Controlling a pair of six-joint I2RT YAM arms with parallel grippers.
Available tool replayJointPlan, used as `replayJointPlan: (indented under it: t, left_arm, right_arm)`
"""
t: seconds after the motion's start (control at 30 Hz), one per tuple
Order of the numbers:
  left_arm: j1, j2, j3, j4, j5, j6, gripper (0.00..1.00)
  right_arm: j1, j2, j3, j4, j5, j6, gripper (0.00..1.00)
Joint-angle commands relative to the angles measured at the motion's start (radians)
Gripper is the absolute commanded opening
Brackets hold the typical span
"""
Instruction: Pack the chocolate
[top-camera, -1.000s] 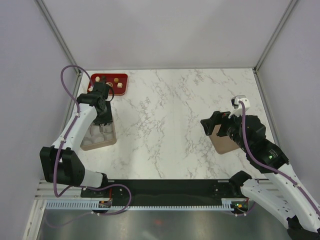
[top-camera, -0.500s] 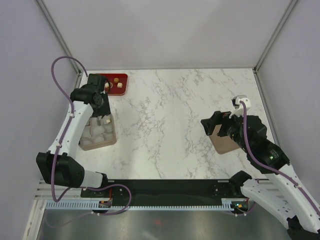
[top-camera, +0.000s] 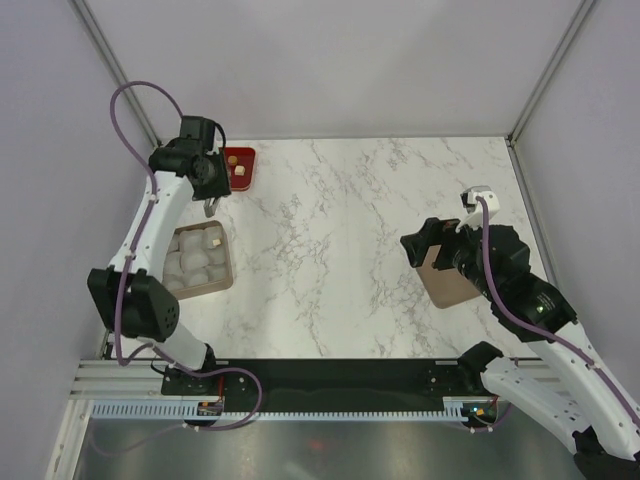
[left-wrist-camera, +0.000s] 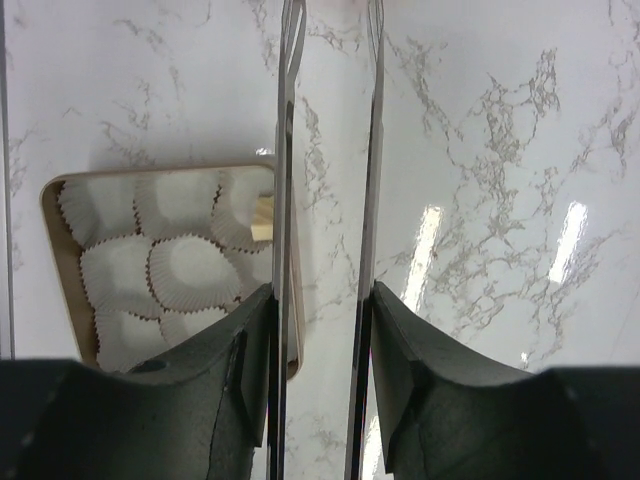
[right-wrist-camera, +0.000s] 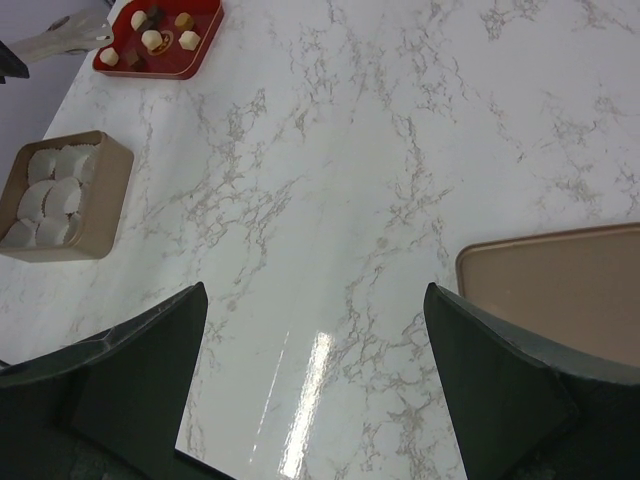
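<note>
Several small cream and tan pieces of chocolate (right-wrist-camera: 152, 40) lie in the red tray (top-camera: 243, 180) at the back left. One tan piece (left-wrist-camera: 262, 220) sits in a paper cup of the tan box (top-camera: 230, 265). My left gripper (top-camera: 208, 190) hangs between tray and box, shut on long metal tongs (left-wrist-camera: 375, 150). Nothing shows between the visible lengths of the blades, and their tips run off the top of the left wrist view. My right gripper (top-camera: 425, 250) hovers open over bare marble at the right, holding nothing.
White paper cups (left-wrist-camera: 190, 272) fill the box, most of them empty. A flat tan box lid (right-wrist-camera: 560, 290) lies under the right arm, near the table's right side. Grey walls close the table on three sides.
The left arm lifted off the box and swung back toward the red tray with the tongs. A tan piece now shows in a box cup. The right arm kept still.
</note>
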Motion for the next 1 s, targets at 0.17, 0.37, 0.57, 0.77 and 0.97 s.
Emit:
replayJointPlan:
  t: [0.17,0.37,0.57,0.77,0.97]
  left_arm:
    - [-0.004,0.268,0.252,0.095,-0.018,0.087,0.5]
    - [-0.006,0.393,0.341,0.1,-0.061,0.11,0.49]
    - [-0.004,0.497,0.37,0.121,-0.055,0.121,0.49]
    - [-0.006,0.551,0.375,0.144,-0.06,0.131,0.5]
    - [-0.004,0.582,0.383,0.162,-0.058,0.144,0.5]
  right_arm:
    - [0.003,0.026,0.062,0.017,0.07,0.009,0.98]
    - [0.001,0.063,0.06,0.038,0.086,0.006,0.98]
    - [0.001,0.087,0.056,0.058,0.109,0.005,0.98]
    - [0.001,0.089,0.045,0.06,0.118,0.0,0.98]
    - [0.001,0.09,0.045,0.06,0.129,-0.002,0.98]
